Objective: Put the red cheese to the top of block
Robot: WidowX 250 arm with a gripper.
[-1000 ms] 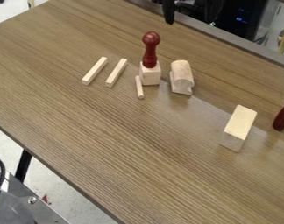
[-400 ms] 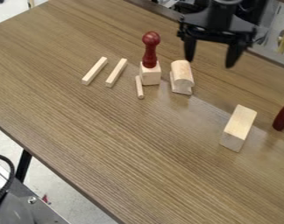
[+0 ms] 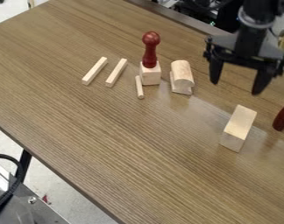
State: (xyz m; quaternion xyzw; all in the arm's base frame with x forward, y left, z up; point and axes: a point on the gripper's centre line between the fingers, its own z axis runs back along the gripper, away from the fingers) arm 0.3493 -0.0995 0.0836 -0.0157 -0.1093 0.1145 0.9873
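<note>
1. The black two-finger hand (image 3: 236, 88) is hanging down over the upper right of the wood-grained brown tabletop (image 3: 126, 144), its two dark fingers standing wide apart and gripping nothing.
2. The black arm (image 3: 257, 19) is coming in from the top edge, above the hand.
3. A dark red, turned, glossy piece (image 3: 283, 118) is showing at the right edge, lower in the view than the hand and to its right, partly cut off by the frame.
4. A pale wooden rectangular block (image 3: 239, 124) is lying below the hand in the view, near the red piece and apart from it.
5. A second dark red piece, round-knobbed and upright (image 3: 150, 50), is standing to the left of the hand, resting on top of a pale, squarish wooden block (image 3: 150, 74).
6. A pale wooden piece with a rounded upper side (image 3: 181, 78) is sitting between that squarish block and the hand.
7. A short, thin, pale wooden rod (image 3: 140, 87) is lying just beside the squarish block, on its left.
8. Two pale, straight wooden sticks (image 3: 116, 73) are lying farther left of the hand, roughly side by side and apart.
</note>
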